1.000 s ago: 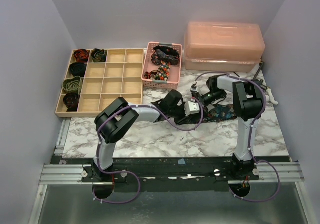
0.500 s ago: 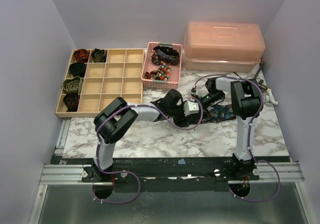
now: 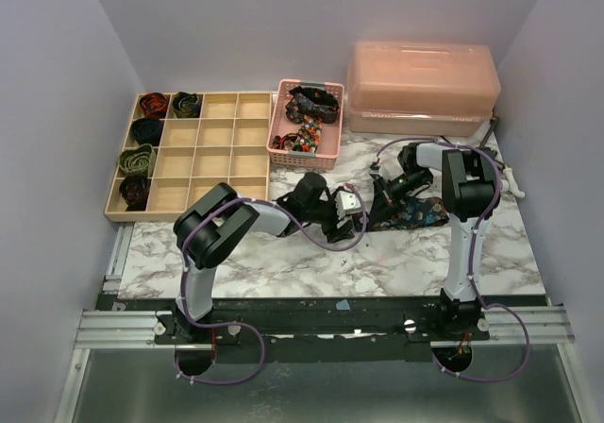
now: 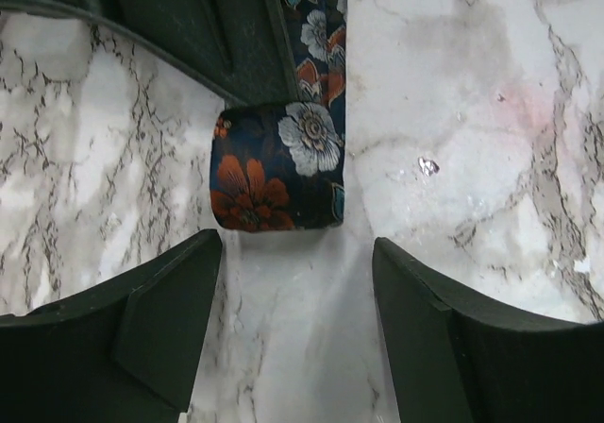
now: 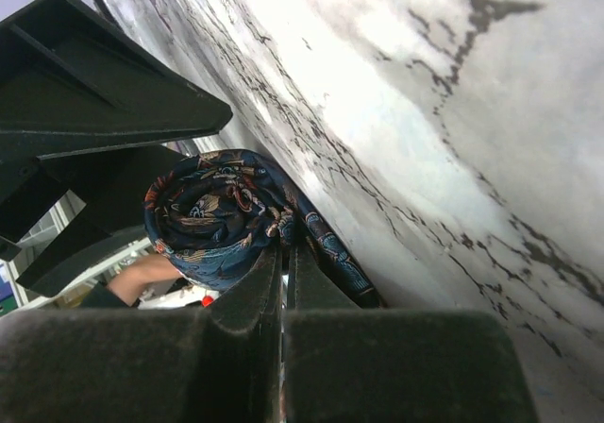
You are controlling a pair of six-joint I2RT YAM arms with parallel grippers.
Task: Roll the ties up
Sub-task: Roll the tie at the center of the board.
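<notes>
A navy tie with orange and white flowers lies on the marble table, its flat tail (image 3: 420, 212) running right. Its rolled end (image 4: 278, 163) rests just ahead of my left gripper (image 4: 297, 253), which stands open with only bare marble between its fingers (image 4: 170, 300). In the top view the left gripper (image 3: 351, 204) sits just left of the roll. My right gripper (image 5: 283, 253) is shut, its fingertips pinched at the edge of the tie's coil (image 5: 212, 211) where the tail leaves it. From above, the right gripper (image 3: 385, 192) reaches the roll from the right.
A wooden organizer (image 3: 212, 154) at the left holds several coiled ties (image 3: 138, 159) in its left compartments. A pink mesh basket (image 3: 279, 145) with loose ties stands behind the grippers. A pink lidded box (image 3: 423, 78) sits at the back right.
My left gripper has opened and let go of the roll. My right gripper has shut at the roll's edge.
</notes>
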